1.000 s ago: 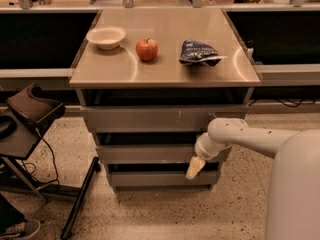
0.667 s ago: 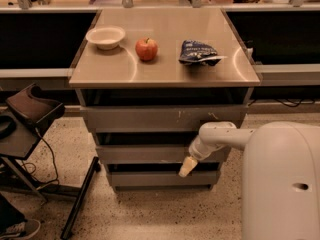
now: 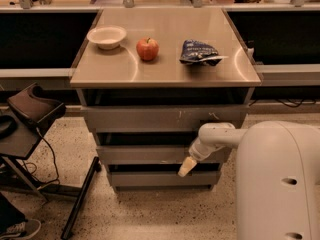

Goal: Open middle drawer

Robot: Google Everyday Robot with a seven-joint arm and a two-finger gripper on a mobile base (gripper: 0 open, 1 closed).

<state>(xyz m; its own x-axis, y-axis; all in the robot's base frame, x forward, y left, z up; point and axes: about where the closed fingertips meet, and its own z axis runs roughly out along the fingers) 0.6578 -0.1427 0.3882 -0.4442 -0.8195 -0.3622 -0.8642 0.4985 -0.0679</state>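
Middle drawer (image 3: 140, 155) closed, claw (image 3: 187, 167) at its lower edge, right of centre.
With no handle on the front, the claw tips down into the dark gap above the bottom drawer (image 3: 150, 179), probably to catch the lip; whether it is wide or narrow I cannot tell.

You see warm, dim light from above, pale glare arcs on the desk (image 3: 165, 71) near both front corners, black shadow bands under its front edge, your gripper (image 3: 187, 167) lit pale below that edge, right of centre.
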